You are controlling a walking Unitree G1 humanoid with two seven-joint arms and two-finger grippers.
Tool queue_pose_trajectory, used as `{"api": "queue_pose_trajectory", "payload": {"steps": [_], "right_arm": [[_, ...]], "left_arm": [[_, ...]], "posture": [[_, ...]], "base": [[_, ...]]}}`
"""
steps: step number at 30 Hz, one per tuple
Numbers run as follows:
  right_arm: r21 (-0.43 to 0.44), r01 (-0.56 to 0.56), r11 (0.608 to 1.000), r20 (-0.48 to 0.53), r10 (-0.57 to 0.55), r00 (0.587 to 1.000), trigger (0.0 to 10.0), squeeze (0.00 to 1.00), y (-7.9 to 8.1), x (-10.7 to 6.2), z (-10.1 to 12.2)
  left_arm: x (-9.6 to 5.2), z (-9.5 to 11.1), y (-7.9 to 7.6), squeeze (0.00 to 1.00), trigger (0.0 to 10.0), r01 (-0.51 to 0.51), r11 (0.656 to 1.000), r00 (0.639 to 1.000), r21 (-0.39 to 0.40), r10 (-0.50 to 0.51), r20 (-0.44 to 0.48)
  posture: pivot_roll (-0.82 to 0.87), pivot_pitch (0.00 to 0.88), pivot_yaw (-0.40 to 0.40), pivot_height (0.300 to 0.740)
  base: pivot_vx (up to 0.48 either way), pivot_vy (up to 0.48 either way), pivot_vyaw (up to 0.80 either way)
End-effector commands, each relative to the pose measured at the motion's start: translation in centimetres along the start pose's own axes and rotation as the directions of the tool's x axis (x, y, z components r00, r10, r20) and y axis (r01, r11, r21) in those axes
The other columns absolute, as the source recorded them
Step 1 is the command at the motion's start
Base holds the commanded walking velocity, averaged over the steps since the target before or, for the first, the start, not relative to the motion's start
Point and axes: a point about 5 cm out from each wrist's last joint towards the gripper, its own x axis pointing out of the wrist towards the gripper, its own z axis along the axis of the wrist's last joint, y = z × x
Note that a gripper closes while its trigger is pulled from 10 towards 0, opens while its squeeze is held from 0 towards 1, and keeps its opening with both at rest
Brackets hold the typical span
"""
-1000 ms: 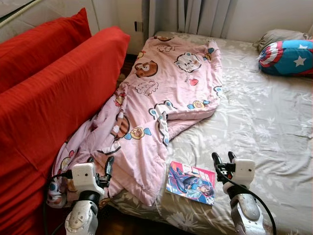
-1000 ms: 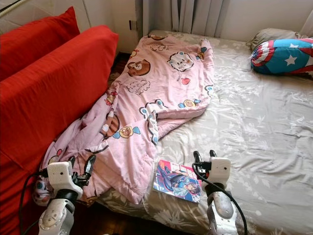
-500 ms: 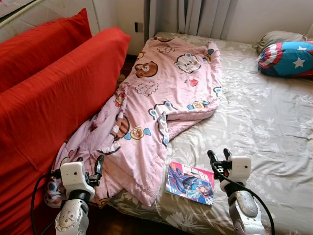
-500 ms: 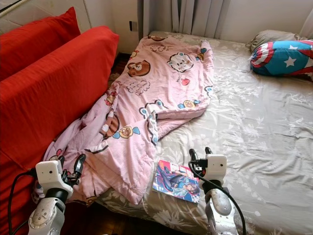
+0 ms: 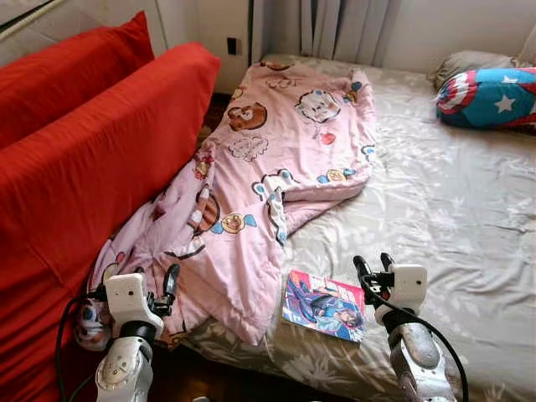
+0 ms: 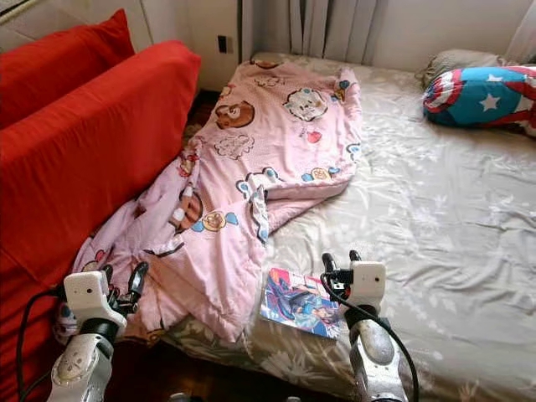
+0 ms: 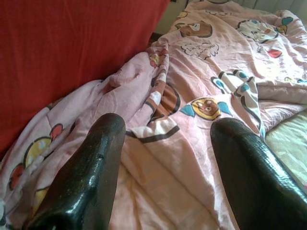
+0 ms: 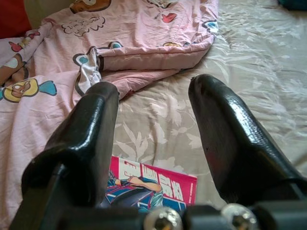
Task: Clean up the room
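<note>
A pink cartoon-print blanket [image 5: 285,142] lies rumpled along the left side of the bed [image 5: 444,201], and its near end hangs over the bed's corner. A colourful magazine [image 5: 324,305] lies flat on the sheet at the bed's near edge, just right of the blanket. My left gripper [image 5: 157,280] is open and hovers by the blanket's hanging end, with pink blanket fabric [image 7: 192,72] ahead of its fingers. My right gripper [image 5: 373,266] is open just right of the magazine. The magazine's top edge [image 8: 148,189] shows below its fingers.
Big red cushions [image 5: 92,159] stand close along the bed's left side. A star-and-stripe pillow [image 5: 490,96] and a grey pillow [image 5: 469,63] lie at the far right. Curtains [image 5: 335,25] hang behind the bed. Dark wooden floor [image 5: 218,381] shows below the bed's near edge.
The camera has shifted slightly. My left gripper has sunk a little lower and to the left by the blanket's hanging end. The right gripper has moved slightly, still beside the magazine.
</note>
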Motion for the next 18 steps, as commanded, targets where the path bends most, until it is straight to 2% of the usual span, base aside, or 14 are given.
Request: {"api": "queue_pose_trajectory", "payload": {"steps": [1, 11, 14, 18], "right_arm": [[-0.003, -0.015, 1.0, 0.002, 0.015, 1.0, 10.0, 0.0, 0.12, -0.17, -0.1], [0.005, -0.009, 1.0, -0.003, 0.009, 1.0, 10.0, 0.0, 0.3, -0.25, -0.37], [0.0, -0.003, 1.0, -0.033, 0.003, 0.999, 10.0, 0.0, 0.28, -0.09, -0.59], [0.001, -0.002, 1.0, -0.015, 0.002, 1.0, 10.0, 0.0, 0.2, -0.09, -0.41]], "left_arm": [[-0.03, -0.39, 0.05, 0.0, 10.0, 0.002, 1.0, 1.0, -0.009, -0.002, -0.024], [0.14, -0.56, -0.37, 0.0, 10.0, 0.025, 1.0, 0.999, -0.016, -0.025, -0.032], [0.13, -0.59, -0.39, 0.0, 10.0, 0.025, 1.0, 0.999, -0.017, -0.025, -0.033], [0.08, -0.66, -0.43, 0.0, 10.0, 0.027, 0.999, 0.999, -0.018, -0.028, -0.037]], "posture": [[-0.09, 0.173, -0.049, 0.665], [-0.09, 0.181, -0.046, 0.665], [-0.09, 0.183, -0.047, 0.665], [-0.09, 0.187, -0.045, 0.645]], "base": [[0.0, 0.0, 0.0], [0.0, 0.0, 0.0], [0.0, 0.0, 0.0], [0.0, 0.0, 0.0]]}}
